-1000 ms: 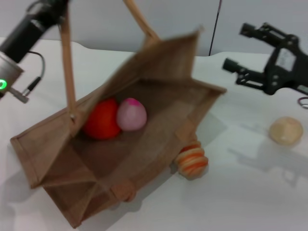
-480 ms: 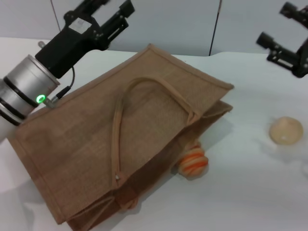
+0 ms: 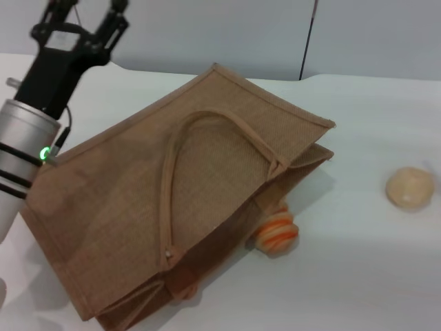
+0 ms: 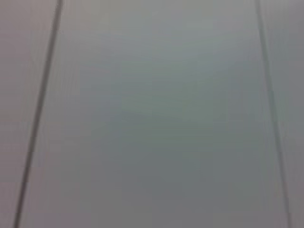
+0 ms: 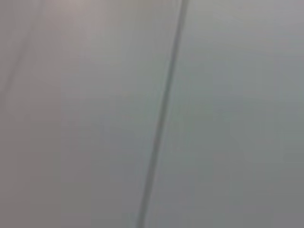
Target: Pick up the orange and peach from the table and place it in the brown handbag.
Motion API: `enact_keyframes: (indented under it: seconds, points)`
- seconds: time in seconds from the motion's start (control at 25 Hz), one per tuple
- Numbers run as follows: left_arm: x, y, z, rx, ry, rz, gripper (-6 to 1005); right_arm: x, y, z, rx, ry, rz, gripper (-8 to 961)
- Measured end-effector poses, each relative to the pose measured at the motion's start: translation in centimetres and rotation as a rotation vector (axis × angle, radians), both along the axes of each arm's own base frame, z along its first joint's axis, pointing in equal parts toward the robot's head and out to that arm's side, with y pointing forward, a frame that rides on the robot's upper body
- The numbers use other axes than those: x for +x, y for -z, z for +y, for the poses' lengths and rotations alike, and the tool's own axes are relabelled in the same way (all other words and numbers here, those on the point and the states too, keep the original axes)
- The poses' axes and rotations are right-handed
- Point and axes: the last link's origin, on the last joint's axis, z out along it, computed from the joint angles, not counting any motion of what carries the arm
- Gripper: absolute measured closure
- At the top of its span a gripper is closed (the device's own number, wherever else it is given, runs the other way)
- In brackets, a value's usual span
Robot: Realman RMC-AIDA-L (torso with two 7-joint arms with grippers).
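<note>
The brown handbag [image 3: 207, 200] lies flat on its side on the white table, its loop handle [image 3: 180, 148] resting on top. The orange and the peach are hidden; neither shows in any view. My left gripper [image 3: 86, 10] is raised at the far left, above and behind the bag's far left corner. It points upward, open and empty, clear of the bag. My right gripper is out of view. Both wrist views show only a plain grey panelled wall.
An orange-and-cream striped ridged item [image 3: 275, 233] lies against the bag's right front edge. A small beige ball [image 3: 410, 187] sits on the table at the far right. A grey wall stands behind the table.
A second ago the left gripper held the bag open by its handle, with the orange and peach inside. The handle was released, the bag fell flat, and the right gripper pulled away and left the view.
</note>
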Motion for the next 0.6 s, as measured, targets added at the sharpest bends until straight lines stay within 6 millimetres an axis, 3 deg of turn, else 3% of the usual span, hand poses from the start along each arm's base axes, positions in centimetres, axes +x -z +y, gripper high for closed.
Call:
enact_keyframes:
  seconds: [0.16,0.6]
  points:
    - [-0.25,-0.07,-0.06,0.003,-0.013,-0.011,206,0.64,0.18,-0.60,0.083,0.046,-0.007,118]
    - [-0.27,0.03,-0.10,-0.003,-0.012,-0.006,211,0.62,0.19,-0.60,0.083,0.044,-0.010,118]
